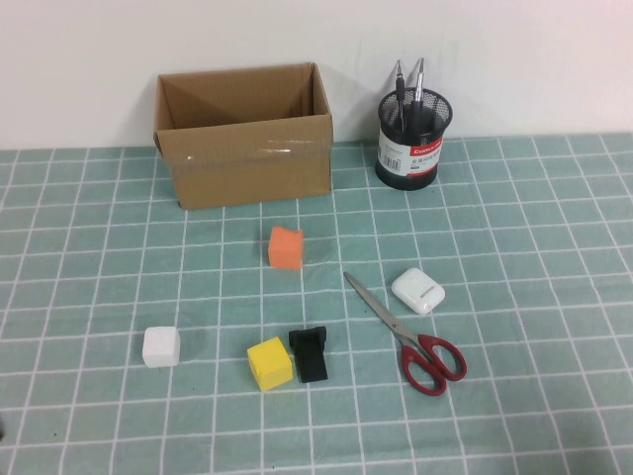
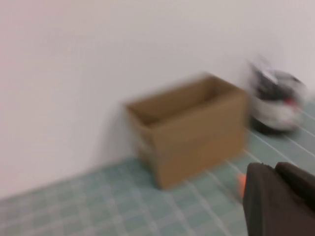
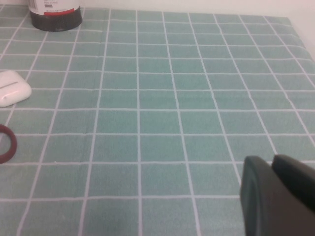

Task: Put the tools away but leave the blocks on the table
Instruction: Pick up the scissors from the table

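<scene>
A plain white wall [image 1: 514, 49] rises behind, evenly lit.

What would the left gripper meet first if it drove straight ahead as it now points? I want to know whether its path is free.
Probably the cardboard box: the shut left gripper faces it across bare table, though blur leaves depth uncertain. The right gripper, shut, is parked.

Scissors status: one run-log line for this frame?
scissors: flat on table, beside white case | two tools in pen cup | left hand: shut, empty, raised | right hand: shut, empty, low over table
</scene>
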`<state>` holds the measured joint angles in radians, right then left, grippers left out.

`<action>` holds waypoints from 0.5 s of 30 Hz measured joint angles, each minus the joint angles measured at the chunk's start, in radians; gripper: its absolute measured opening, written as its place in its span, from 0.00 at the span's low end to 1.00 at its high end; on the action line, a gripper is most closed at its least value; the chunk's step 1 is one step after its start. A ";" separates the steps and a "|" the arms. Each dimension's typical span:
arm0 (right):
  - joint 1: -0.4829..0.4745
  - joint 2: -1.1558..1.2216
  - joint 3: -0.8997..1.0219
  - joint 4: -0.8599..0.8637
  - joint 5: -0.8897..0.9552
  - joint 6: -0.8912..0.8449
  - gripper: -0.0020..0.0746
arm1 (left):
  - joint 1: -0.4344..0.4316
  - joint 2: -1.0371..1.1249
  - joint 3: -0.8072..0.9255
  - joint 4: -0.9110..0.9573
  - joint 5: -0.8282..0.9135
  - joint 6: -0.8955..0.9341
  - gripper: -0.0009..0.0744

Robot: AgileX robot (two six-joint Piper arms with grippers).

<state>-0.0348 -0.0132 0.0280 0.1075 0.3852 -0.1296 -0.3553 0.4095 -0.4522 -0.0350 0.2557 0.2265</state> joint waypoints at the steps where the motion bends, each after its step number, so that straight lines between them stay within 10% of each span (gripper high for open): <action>1: 0.000 0.000 0.000 0.000 0.000 0.000 0.02 | 0.036 -0.056 0.051 0.000 -0.044 -0.002 0.01; 15: 0.000 0.000 0.000 0.000 0.000 0.000 0.02 | 0.164 -0.418 0.465 0.006 -0.154 -0.080 0.01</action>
<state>-0.0348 -0.0132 0.0280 0.1075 0.3852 -0.1296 -0.1917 -0.0083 0.0129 -0.0285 0.1015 0.1465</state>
